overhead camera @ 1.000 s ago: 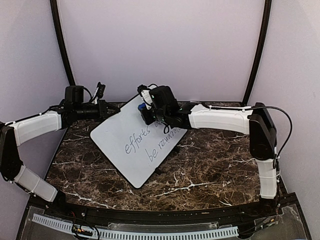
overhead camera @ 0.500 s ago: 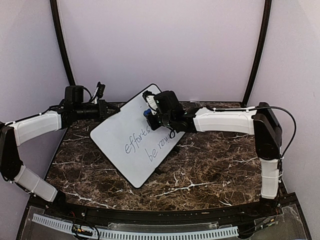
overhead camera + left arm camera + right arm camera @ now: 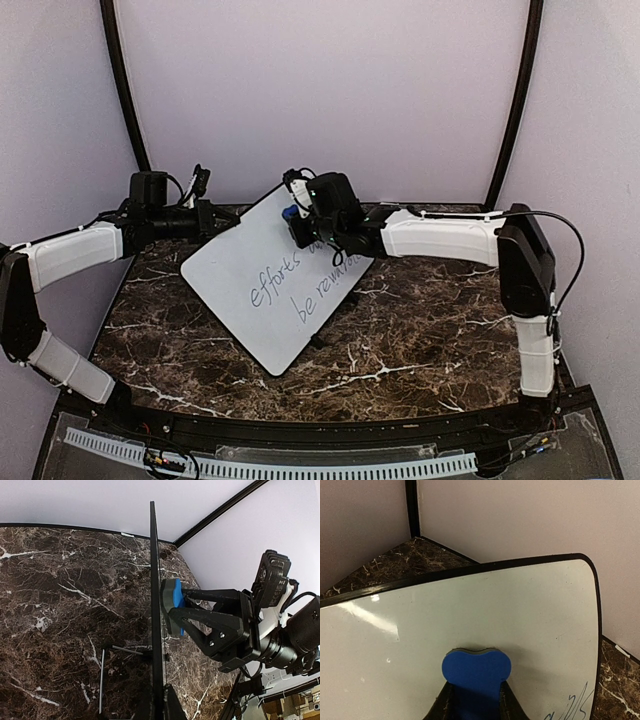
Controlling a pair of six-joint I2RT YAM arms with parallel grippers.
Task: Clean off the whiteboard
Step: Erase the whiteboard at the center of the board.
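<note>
Whiteboard [image 3: 262, 290]: middle of the top view, tilted, dark writing on it.
Left gripper [image 3: 207, 218]: clamped on its upper left edge.
Right gripper [image 3: 476, 705]: squeezing a blue eraser [image 3: 476, 672], pressed flat against it.

The large white rectangular whiteboard with a thin black rim [image 3: 232, 268] carries dark handwriting [image 3: 275, 285]. "efforts" reads clearly near its middle. The line toward its near-right edge begins "be rewa"; the rest cannot be read.
</note>
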